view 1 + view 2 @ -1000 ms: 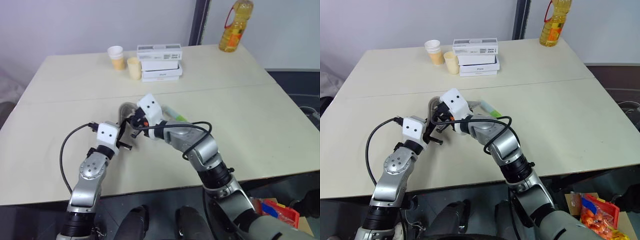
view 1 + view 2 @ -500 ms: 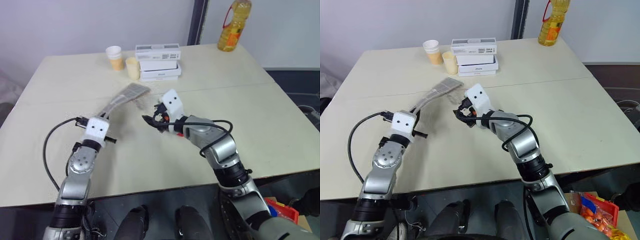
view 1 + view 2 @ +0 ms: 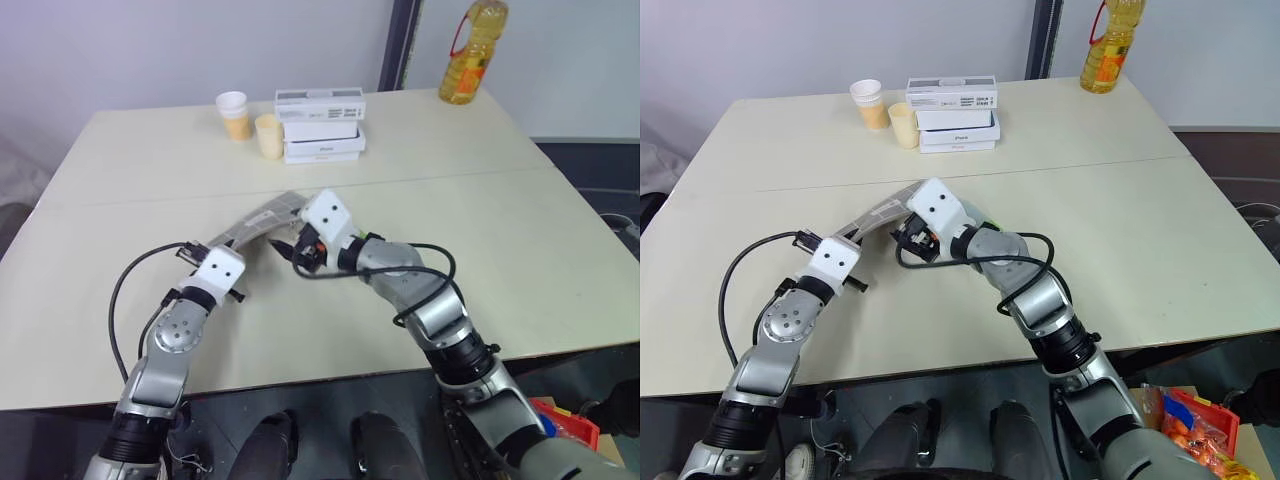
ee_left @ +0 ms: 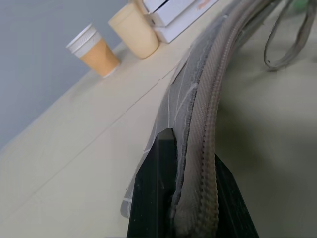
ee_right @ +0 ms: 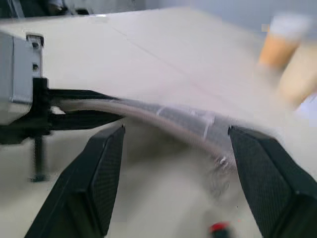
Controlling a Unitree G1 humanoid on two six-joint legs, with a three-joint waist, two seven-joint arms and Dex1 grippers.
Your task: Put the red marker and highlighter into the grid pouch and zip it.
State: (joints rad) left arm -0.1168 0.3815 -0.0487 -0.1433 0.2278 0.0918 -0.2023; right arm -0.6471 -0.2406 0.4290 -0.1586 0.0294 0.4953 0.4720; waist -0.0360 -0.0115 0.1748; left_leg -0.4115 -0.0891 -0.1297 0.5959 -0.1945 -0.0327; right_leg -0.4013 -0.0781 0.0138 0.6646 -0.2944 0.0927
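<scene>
- the grid pouch (image 3: 255, 222) hangs above the desk (image 3: 560, 260), stretched from my left pincer (image 3: 222, 246) up toward the middle, one end pinched edge-on
- left pincer is clamped shut on the grid pouch's zipper edge; in the left wrist view the zipper tape (image 4: 208, 129) runs out between the black fingers (image 4: 161, 188)
- right pincer (image 3: 908, 243) sits just beside the grid pouch's far end, jaws spread wide, gripping nothing
- a sliver of green shows by the right arm, likely the highlighter (image 3: 357, 230), lying on the desk; i can't pick out the red marker
- to do this well, i judge: keep the left hold firm so the mouth stays taut, and close the right pincer squarely on the pouch's far end
- count: one pouch, one highlighter tip, two paper cups (image 3: 232, 113), one stack of white boxes (image 3: 320, 124), one oil bottle (image 3: 469, 52)
</scene>
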